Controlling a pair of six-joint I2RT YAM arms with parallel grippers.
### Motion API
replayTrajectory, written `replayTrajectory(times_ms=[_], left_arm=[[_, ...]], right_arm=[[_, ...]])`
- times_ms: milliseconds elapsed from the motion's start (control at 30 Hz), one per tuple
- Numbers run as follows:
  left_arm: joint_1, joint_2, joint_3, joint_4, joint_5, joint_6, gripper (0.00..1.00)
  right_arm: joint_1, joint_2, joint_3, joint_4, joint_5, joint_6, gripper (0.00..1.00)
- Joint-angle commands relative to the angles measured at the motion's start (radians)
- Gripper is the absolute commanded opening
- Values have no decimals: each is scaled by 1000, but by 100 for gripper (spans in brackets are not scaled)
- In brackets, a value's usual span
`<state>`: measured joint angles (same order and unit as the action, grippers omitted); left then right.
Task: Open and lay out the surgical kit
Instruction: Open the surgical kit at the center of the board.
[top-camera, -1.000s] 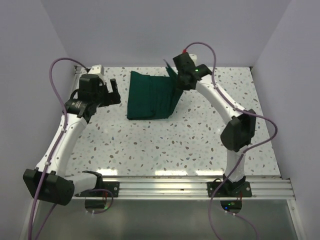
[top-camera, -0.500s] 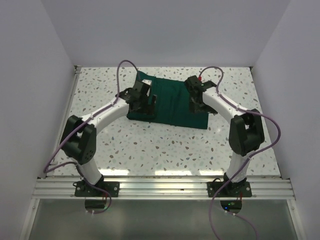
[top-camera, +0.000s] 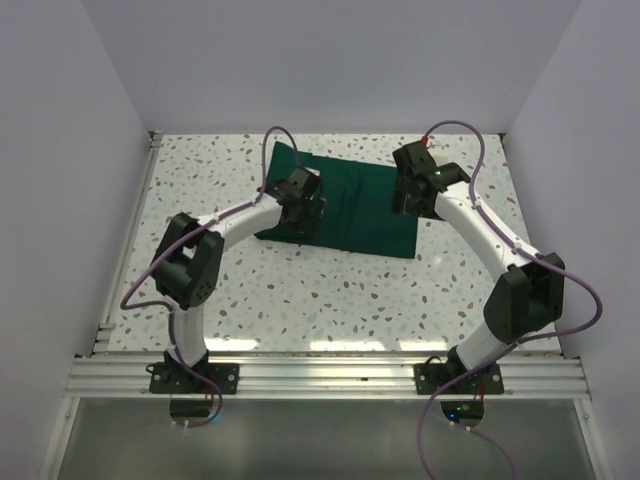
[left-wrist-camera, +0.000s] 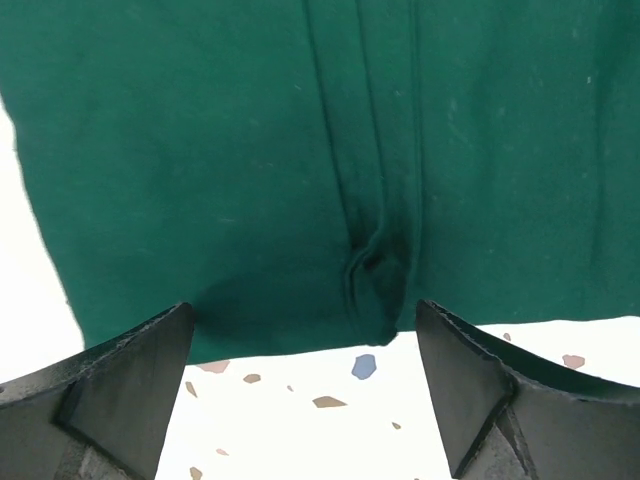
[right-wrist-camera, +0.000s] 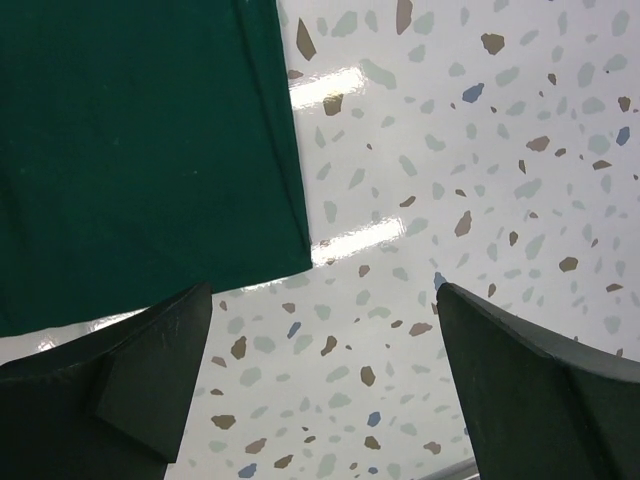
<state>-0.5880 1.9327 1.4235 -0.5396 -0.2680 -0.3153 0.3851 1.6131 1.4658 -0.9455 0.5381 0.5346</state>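
The surgical kit shows as a dark green cloth wrap (top-camera: 350, 205) spread flat at the back middle of the table. Only its top face shows. My left gripper (top-camera: 300, 203) hangs open over the cloth's left part. In the left wrist view a puckered fold (left-wrist-camera: 375, 262) runs down to the cloth's near edge, and the left gripper (left-wrist-camera: 305, 400) holds nothing. My right gripper (top-camera: 415, 192) stands open at the cloth's right edge. In the right wrist view the cloth's corner (right-wrist-camera: 150, 150) lies to the upper left, with bare table between the right gripper's (right-wrist-camera: 320, 390) fingers.
The speckled table (top-camera: 300, 290) is walled in at the left, back and right. An aluminium rail (top-camera: 330, 372) with both arm bases runs along the near edge. Purple cables (top-camera: 470, 135) loop above each arm.
A second ago the right gripper was shut on a raised flap of the cloth. That flap now lies spread to the right and the gripper is open. The left arm swung in from the far left onto the cloth.
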Motion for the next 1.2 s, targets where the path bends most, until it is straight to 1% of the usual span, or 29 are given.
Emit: replayTrajectory(times_ms=[0,233,533,633,767,800,833,900,1033,1133,1167], left_arm=[[-32,20,38,26,6,28,95],[-62,61,29,38,-5,44,93],[-62,138,112,20,-46,84,92],[-61,152,146,9,-88,97,89],[-55,150,173,-14,-119,105,78],[-53,143,173,-10,-119,105,71],[-53,134,173,-7,-119,107,68],[-50,127,175,-8,-119,105,62],[-44,132,166,-13,-122,105,57],[-30,143,149,-14,-109,99,47],[-27,149,144,-14,-105,97,41]], right_arm=[[3,-48,-13,30,-1,-7,98],[0,-47,-13,24,-4,-4,98],[0,-44,-15,17,-12,8,98],[0,-41,-12,7,-12,8,98],[0,-45,-13,-6,-9,8,99],[0,-48,-15,-9,-9,8,98],[0,-51,-18,-9,-6,8,98],[0,-51,-22,-10,-7,8,98],[1,-44,-25,-13,-10,10,98],[0,-35,-19,-13,-13,7,98],[1,-32,-16,-15,-12,5,98]])
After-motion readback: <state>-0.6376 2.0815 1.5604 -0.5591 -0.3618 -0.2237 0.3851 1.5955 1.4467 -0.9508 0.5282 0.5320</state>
